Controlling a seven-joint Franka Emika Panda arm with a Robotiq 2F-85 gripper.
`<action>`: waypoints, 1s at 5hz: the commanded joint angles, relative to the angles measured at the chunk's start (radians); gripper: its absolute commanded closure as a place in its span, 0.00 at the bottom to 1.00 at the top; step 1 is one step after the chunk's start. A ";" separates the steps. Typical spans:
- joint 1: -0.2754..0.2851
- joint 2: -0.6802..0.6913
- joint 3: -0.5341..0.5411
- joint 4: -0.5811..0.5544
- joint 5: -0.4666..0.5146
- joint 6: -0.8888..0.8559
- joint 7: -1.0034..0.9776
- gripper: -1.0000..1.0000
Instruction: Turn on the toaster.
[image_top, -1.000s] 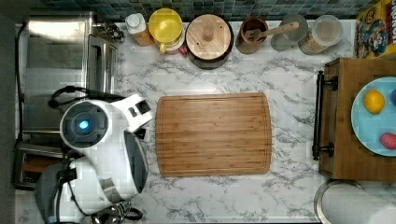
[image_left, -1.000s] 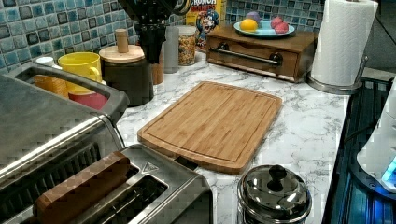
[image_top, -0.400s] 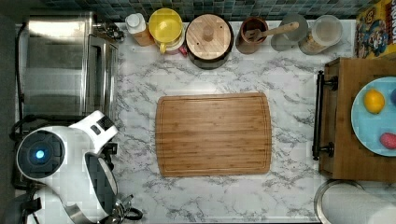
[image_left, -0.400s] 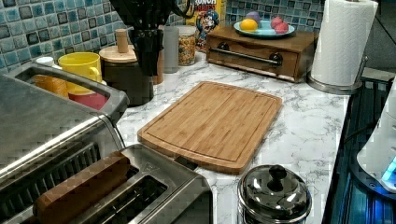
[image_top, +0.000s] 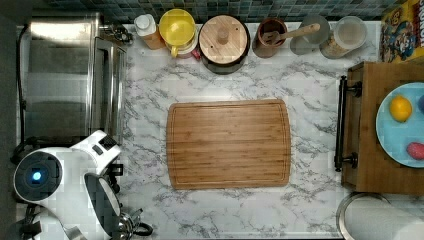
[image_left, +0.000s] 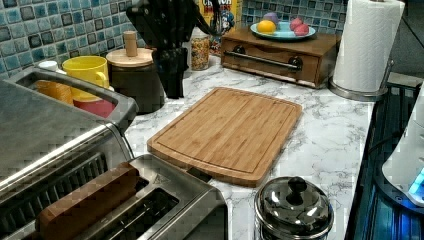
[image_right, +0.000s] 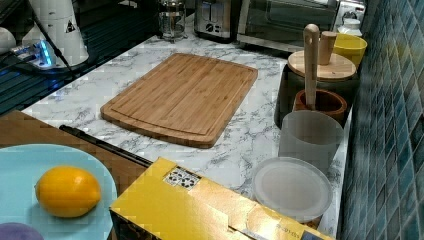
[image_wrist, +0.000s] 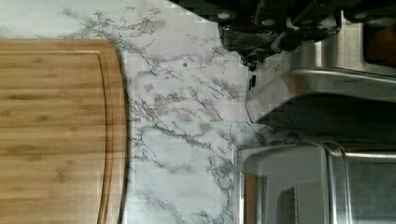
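The toaster (image_left: 165, 200) is a small brushed-steel box in the left view's near left corner, with a brown slab (image_left: 85, 205) standing in one of its slots. It also stands at the far end of the counter in the right view (image_right: 215, 20). In the top view my white arm (image_top: 65, 185) hangs over the bottom left corner and covers it. In the wrist view my dark gripper (image_wrist: 266, 32) sits just off the toaster's (image_wrist: 327, 79) rounded end, close to a small dark lever (image_wrist: 252, 83). My gripper (image_left: 172, 75) appears as a dark shape hanging down in the left view.
A large steel toaster oven (image_top: 65, 80) stands right beside the toaster. A bamboo cutting board (image_top: 228, 145) lies mid-counter. A lidded steel canister (image_left: 292, 210) is by the toaster's end. Jars line the tiled wall; a wooden box (image_top: 370, 165) holds a fruit plate.
In the top view my arm swung from beside the cutting board toward the bottom left, over the toaster. In the left view the dark gripper now reaches lower.
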 joint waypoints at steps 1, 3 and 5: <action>0.066 -0.094 0.077 -0.135 0.105 0.111 0.114 1.00; 0.054 -0.082 0.120 -0.144 0.106 0.140 0.203 1.00; 0.051 -0.025 0.127 -0.151 0.043 0.189 0.298 1.00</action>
